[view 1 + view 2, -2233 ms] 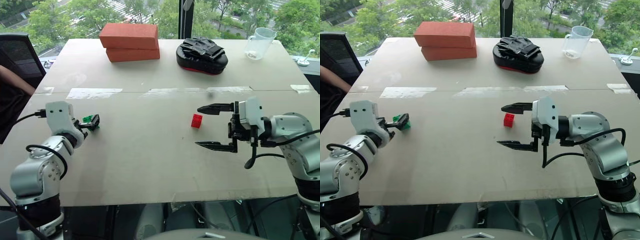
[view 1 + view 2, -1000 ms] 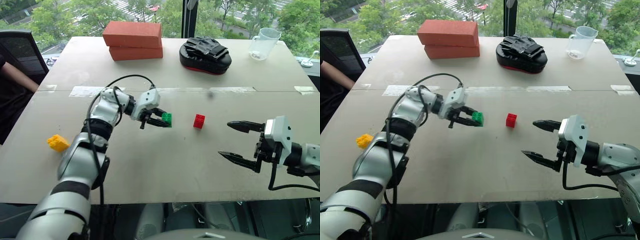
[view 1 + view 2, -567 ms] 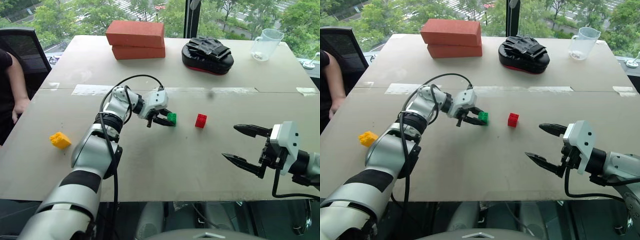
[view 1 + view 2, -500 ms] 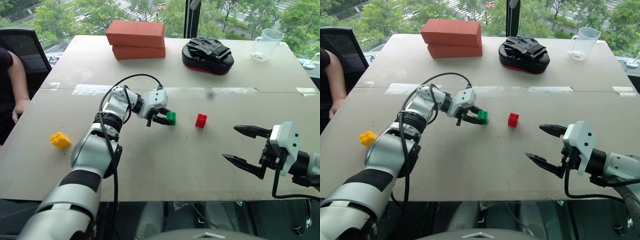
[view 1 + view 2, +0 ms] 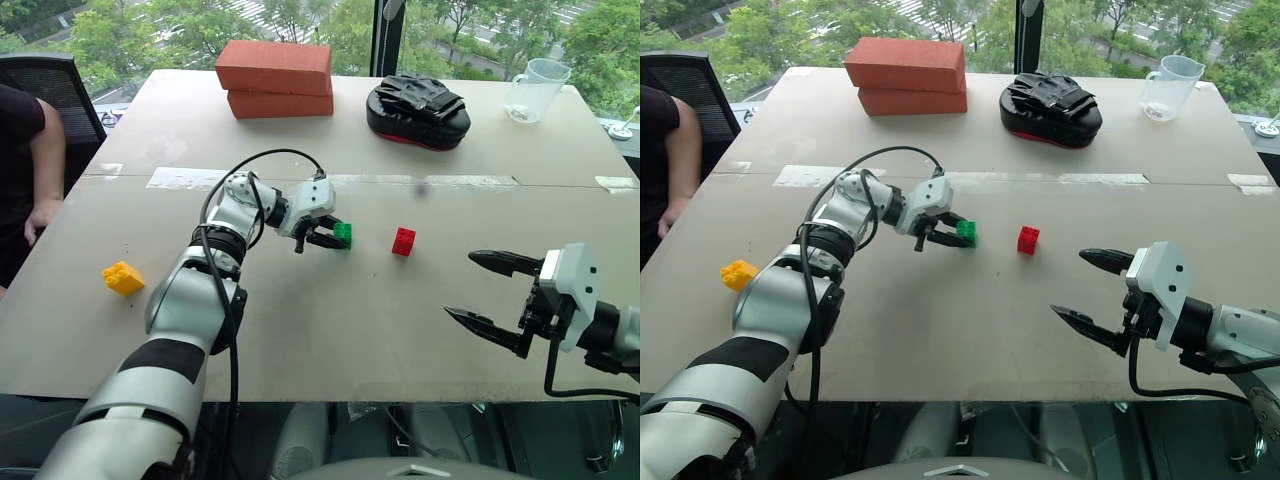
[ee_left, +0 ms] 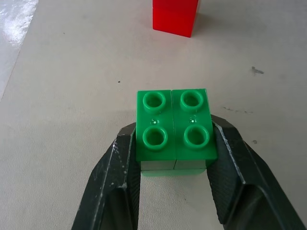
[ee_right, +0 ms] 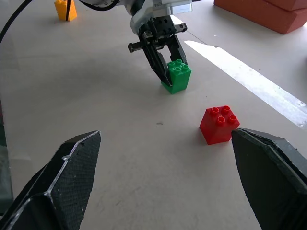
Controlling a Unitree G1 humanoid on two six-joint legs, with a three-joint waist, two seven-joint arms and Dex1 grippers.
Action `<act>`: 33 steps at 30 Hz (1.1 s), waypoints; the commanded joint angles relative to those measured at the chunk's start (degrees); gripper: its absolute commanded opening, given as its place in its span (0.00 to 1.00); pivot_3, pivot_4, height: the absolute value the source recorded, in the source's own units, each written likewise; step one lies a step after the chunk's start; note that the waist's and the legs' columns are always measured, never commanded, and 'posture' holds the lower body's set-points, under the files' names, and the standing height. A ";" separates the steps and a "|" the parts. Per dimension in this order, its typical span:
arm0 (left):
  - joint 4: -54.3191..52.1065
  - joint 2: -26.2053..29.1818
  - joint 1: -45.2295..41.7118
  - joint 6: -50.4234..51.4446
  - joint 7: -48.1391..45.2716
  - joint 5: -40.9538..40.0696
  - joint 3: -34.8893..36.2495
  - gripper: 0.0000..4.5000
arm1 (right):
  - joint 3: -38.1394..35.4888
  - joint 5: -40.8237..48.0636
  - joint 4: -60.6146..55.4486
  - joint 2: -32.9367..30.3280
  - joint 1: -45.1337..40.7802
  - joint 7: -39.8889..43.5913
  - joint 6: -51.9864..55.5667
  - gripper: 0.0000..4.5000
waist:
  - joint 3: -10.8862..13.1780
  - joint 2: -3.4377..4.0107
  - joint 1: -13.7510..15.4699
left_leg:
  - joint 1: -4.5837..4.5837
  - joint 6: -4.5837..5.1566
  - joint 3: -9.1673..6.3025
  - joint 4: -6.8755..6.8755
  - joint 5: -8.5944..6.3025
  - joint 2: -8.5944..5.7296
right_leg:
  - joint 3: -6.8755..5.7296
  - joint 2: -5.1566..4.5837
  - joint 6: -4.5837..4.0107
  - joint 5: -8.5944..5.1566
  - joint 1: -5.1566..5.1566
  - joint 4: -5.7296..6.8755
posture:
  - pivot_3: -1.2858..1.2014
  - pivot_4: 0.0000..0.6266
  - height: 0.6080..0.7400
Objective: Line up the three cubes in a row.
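One green cube (image 6: 173,129) between left gripper (image 6: 175,167) fingers, seemingly loosened

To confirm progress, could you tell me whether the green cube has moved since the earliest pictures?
Yes. The green cube went from the table's left side to just left of the red cube.

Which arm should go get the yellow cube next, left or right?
Probably the left. The yellow cube lies at the table's left edge, on the left arm's side. The left gripper sits at the green cube; the right gripper hangs open far right of the red cube.
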 commanded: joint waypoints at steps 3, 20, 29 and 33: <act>-1.57 0.96 -1.55 1.59 -2.17 -1.84 3.50 0.91 | -1.24 1.09 0.95 -0.82 -2.07 1.39 -1.11 1.00 | 0.00 0.00 -0.05 | 0.00 0.00 -0.02 0.00 0.00 0.00 | -0.01 0.00 0.00 0.00 0.00 0.01 | 0.52 0.24 1.00; -62.99 24.91 37.65 48.88 14.94 -20.28 36.24 0.96 | 8.28 3.51 30.27 -5.23 -36.60 21.25 -0.14 1.00 | 0.10 0.15 -3.24 | 0.02 -0.29 -0.40 -0.12 0.15 0.17 | 0.38 0.03 0.00 -0.01 -0.24 0.06 | 0.52 0.24 1.00; -74.90 25.78 53.52 73.28 42.45 -18.64 60.32 0.96 | 14.94 1.02 39.22 0.58 -47.23 33.86 -7.81 1.00 | 0.01 0.03 -0.62 | 0.06 -0.22 -0.58 -0.03 0.10 -0.04 | 0.35 -0.20 0.08 0.05 -0.12 0.08 | 0.52 0.24 1.00; -80.74 23.43 59.09 80.82 48.09 -18.81 63.83 0.96 | 17.67 -1.23 45.74 3.26 -49.66 39.88 -12.00 1.00 | 0.01 0.04 -0.38 | 0.09 -0.37 -0.53 -0.05 0.18 -0.09 | 0.36 -0.26 0.08 0.05 -0.12 0.07 | 0.52 0.24 1.00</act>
